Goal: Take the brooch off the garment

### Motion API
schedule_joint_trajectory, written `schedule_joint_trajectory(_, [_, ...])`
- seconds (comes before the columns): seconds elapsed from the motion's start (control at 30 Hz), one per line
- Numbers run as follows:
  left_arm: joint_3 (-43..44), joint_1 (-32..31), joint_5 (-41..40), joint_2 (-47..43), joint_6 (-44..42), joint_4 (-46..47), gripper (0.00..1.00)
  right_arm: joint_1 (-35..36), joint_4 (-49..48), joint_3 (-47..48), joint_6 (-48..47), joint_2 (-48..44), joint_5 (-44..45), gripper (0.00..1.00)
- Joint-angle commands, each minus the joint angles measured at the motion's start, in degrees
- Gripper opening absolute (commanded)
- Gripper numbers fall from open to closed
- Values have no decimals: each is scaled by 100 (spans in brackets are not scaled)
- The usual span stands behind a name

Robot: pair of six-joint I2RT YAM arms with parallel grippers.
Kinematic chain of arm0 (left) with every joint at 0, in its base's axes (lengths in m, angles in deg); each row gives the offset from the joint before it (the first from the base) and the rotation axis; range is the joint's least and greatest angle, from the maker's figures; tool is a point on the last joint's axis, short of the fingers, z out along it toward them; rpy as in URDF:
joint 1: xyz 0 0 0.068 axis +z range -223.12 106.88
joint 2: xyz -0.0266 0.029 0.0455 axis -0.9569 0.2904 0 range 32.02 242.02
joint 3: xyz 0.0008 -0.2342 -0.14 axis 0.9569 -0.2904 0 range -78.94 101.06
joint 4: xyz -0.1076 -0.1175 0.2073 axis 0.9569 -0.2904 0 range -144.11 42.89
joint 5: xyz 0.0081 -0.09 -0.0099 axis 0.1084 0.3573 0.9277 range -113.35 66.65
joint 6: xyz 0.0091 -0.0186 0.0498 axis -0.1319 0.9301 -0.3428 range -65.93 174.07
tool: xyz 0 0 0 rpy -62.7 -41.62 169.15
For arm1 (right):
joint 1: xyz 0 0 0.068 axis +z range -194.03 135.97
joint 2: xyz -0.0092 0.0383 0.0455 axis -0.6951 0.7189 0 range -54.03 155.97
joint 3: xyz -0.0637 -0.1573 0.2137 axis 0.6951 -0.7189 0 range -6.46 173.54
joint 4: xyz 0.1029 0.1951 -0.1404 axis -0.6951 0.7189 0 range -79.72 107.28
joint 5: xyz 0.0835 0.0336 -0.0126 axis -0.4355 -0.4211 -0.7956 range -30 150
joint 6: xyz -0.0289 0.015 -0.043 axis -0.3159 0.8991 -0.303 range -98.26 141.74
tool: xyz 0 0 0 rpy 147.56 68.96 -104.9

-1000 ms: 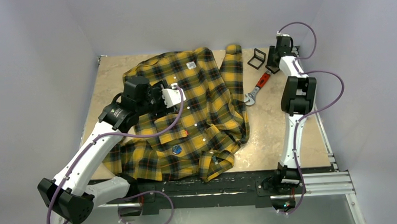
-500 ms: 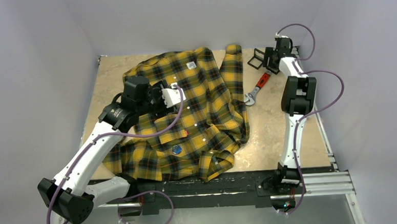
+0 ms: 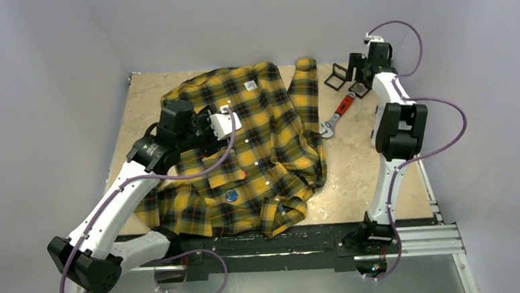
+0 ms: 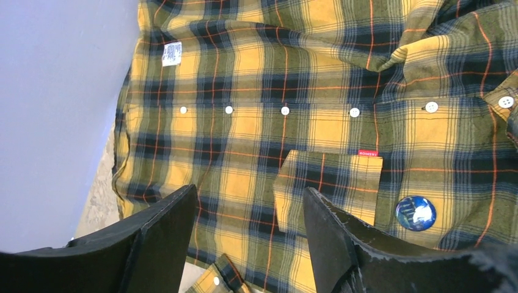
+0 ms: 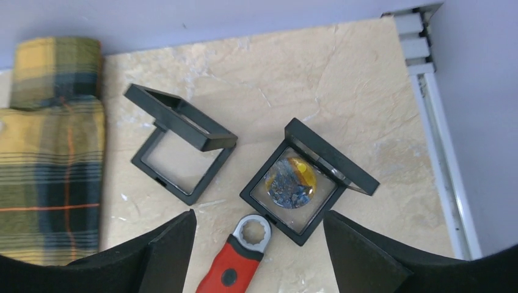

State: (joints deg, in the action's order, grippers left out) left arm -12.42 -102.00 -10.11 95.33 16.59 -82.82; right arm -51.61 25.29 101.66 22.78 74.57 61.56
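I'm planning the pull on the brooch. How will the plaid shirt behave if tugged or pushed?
Probably floppy: the shirt lies rumpled with folds, so it would likely tent up with the brooch rather than stay flat. It looks thin and light, so a push may bunch or slide it on the smooth table.

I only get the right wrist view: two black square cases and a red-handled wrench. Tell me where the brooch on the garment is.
Observer: The round blue brooch is pinned to the yellow and black plaid shirt, just beside its chest pocket.
Operator: Report the left gripper.
Observer: The left gripper is open over the shirt, holding nothing; the brooch lies outside its fingers.
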Motion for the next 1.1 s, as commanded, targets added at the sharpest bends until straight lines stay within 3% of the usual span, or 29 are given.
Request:
schedule_joint_trajectory(0.0, [-34,41,224,-145,372,-19,64,-7,-120,-314,-254,-732,-310,80])
schedule_joint_trajectory(0.2, [-184,132,1497,-160,798,-886,61,96,455,-1093,-899,-1863,-1804,80])
schedule_joint_trajectory(0.33, [-574,244,2198,-113,1195,-1130,60,189,1259,-1419,-1253,-2469,-3345,79])
schedule_joint_trajectory(0.5, [-661,574,3147,480,1620,-1522,57,439,1844,-2057,-1460,-3181,-4619,78])
schedule_joint_trajectory(0.6, [-565,575,3412,971,973,-1957,55,680,2120,-2470,-1657,-3404,-4937,77])
schedule_joint_trajectory(0.7, [-8,568,3535,1843,-623,-3194,52,951,2335,-2789,-1797,-3436,-5214,74])
schedule_joint_trajectory(0.77, [313,568,3501,2342,-1227,-3700,51,1063,2501,-2878,-1842,-3359,-5403,72])
schedule_joint_trajectory(0.93, [492,432,3126,2981,-1442,-3812,53,1262,3006,-2920,-1983,-3028,-5794,64])
schedule_joint_trajectory(1.07, [466,298,3330,3453,-777,-3744,50,1465,3141,-3012,-1951,-2821,-5750,57])
